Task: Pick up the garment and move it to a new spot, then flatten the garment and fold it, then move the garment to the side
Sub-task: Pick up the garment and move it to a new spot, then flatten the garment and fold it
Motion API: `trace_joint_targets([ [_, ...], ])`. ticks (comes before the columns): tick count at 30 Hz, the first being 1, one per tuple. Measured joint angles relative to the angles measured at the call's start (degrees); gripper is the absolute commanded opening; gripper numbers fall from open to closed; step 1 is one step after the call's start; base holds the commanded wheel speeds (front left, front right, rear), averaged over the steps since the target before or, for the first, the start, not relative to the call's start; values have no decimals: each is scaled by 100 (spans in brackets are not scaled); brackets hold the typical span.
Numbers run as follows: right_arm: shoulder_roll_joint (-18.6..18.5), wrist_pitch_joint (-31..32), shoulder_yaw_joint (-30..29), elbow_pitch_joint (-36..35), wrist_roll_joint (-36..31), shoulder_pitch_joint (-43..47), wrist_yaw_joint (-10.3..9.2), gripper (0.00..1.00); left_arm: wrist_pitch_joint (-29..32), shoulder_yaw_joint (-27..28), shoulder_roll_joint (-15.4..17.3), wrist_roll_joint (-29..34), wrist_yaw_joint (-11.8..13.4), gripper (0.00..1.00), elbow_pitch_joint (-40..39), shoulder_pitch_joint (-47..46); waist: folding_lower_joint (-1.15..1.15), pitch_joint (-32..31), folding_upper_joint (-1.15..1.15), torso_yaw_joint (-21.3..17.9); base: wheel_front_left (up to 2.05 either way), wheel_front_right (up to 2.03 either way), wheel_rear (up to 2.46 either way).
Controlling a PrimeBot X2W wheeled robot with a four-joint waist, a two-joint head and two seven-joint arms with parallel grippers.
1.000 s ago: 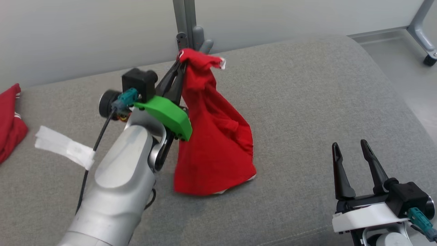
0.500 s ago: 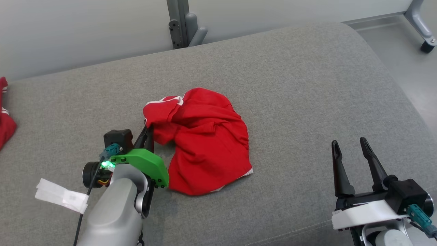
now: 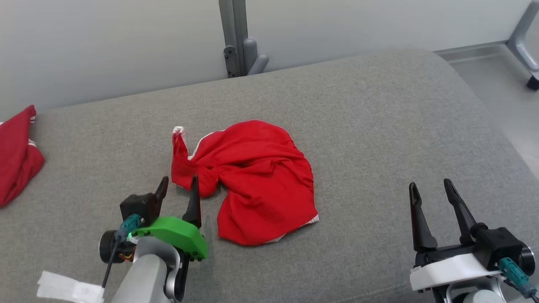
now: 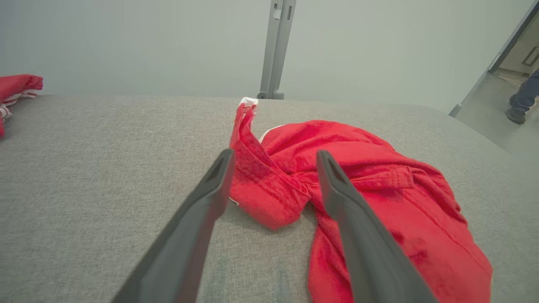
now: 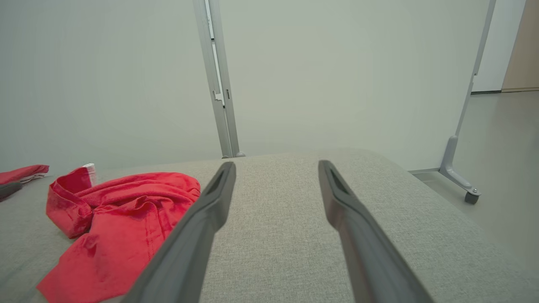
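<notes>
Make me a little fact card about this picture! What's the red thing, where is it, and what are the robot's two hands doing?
Red thing: garment, crumpled in a heap, not flat
Where: middle of the grey cushion
Hand one: left gripper, open, close by the garment's left edge, gripping nothing
Hand two: right gripper, open, off to the right, apart from the garment
Also there: another red cloth at the cushion's left end

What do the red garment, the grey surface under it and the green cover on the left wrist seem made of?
Red garment: soft matte cloth, likely cotton; it creases and shows stitched hems.
Grey cushion: matte woven upholstery; visible weave, rounded padded edge.
Green cover: probably smooth hard plastic; moulded shape.
</notes>
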Motion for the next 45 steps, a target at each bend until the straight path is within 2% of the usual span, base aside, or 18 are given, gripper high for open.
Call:
trace_joint_targets([
  [9, 0, 0, -46, 16, -97, 88, 0, 100, 1, 398, -33, 538, -5, 100, -1464, 1224, 0, -206, 0, 148, 0, 0, 0],
  [16, 1, 0, -40, 70, -144, 230, 0, 100, 0, 611, -44, 692, 152, 100, -2241, 1973, 0, -320, 0, 271, 0, 0, 0],
  [29, 1, 1, -27, 159, -143, 403, 0, 100, 1, 573, -49, 638, 388, 100, -2602, 2441, 0, -397, 0, 478, 0, 0, 0],
  [45, 0, 0, 10, 321, -49, 419, 0, 100, 0, 559, -49, 633, 398, 100, -2552, 2460, 0, -375, 0, 589, 0, 0, 0],
])
